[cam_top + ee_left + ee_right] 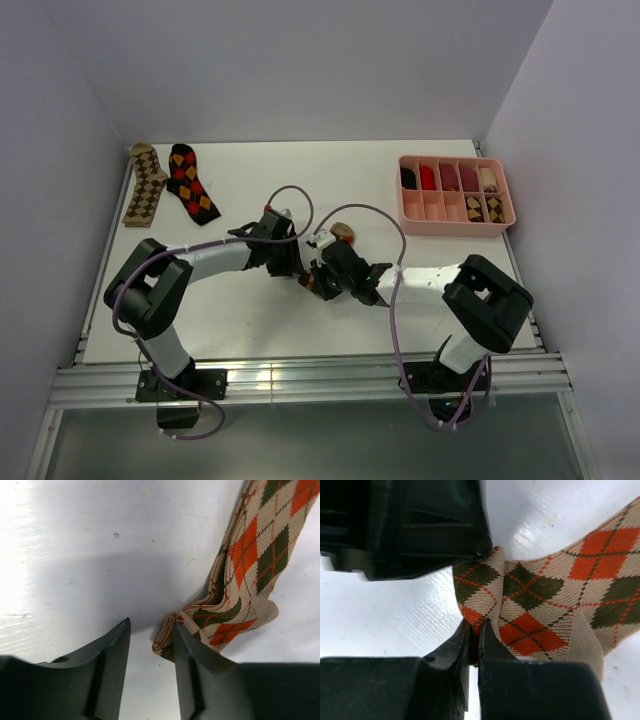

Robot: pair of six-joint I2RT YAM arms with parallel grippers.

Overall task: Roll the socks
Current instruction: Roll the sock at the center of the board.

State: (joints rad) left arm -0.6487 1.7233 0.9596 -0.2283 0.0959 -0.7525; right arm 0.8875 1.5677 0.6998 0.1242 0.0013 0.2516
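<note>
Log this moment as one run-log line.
right gripper: shut on beige-orange sock edge | left gripper: open, at its bunched end | tan sock, black-red sock: flat, far-left corner

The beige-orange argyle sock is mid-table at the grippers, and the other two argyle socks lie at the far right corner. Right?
Not quite. The top external view shows the tan-brown sock and the black-red sock at the far left corner; the rest stands.
</note>
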